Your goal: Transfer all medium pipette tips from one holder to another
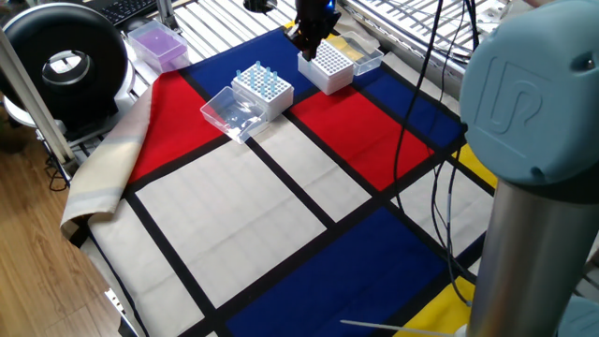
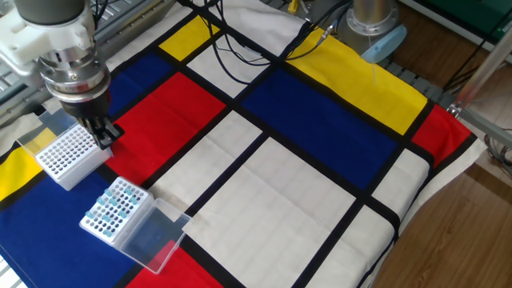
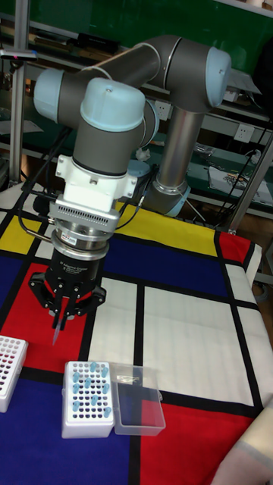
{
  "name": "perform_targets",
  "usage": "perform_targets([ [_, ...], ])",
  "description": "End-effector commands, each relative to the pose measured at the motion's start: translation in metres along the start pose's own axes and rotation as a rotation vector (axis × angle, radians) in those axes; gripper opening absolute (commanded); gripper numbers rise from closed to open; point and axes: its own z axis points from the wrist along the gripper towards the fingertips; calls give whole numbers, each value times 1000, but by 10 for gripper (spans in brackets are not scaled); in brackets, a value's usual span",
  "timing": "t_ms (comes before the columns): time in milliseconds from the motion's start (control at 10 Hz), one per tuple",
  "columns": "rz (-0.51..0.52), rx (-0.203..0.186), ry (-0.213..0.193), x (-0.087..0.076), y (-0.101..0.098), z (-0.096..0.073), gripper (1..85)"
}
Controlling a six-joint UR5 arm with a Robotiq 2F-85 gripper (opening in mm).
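Observation:
Several medium pipette tips [image 1: 260, 75] stand in a white holder [image 2: 117, 210] whose clear lid [image 2: 158, 236] lies open beside it. In the tall fixed view the same tips [image 3: 89, 383] fill part of that holder [image 3: 86, 413]. A second white holder [image 1: 328, 65] with empty holes sits just beyond it, also seen as a white holder [image 2: 67, 154]. My gripper [image 3: 65, 309] is shut on one pale-blue tip [image 3: 57, 330] that hangs point down. It hovers at the near edge of the empty holder; the gripper [image 2: 103, 133] is above that holder's corner.
A purple box [image 1: 157, 45] and a black round device [image 1: 64, 58] stand off the cloth's far left. Black cables [image 2: 240, 60] trail over the coloured cloth [image 2: 280, 176]. The arm's base [image 2: 372, 16] is at the far side.

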Motion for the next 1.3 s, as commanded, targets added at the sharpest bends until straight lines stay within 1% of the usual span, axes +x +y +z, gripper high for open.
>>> perform_targets([
  [0,102,15,-28,-7,-5,-1,13],
  [100,107,23,-35,-9,-7,-1,13],
  [200,100,23,-38,-10,-7,-1,13],
  [300,79,25,-37,-9,-8,-1,13],
  [400,46,9,-17,-5,-7,-3,13],
  [500,27,-1,7,-4,-22,-10,13],
  [600,9,7,17,-2,-36,-13,13],
  [700,1,10,17,1,-44,-11,13],
  [800,-21,11,13,2,-57,-9,13],
  [900,-44,17,16,4,-72,-12,13],
  [1100,-83,11,29,8,-95,-21,13],
  [1200,-95,10,28,10,-103,-20,13],
])
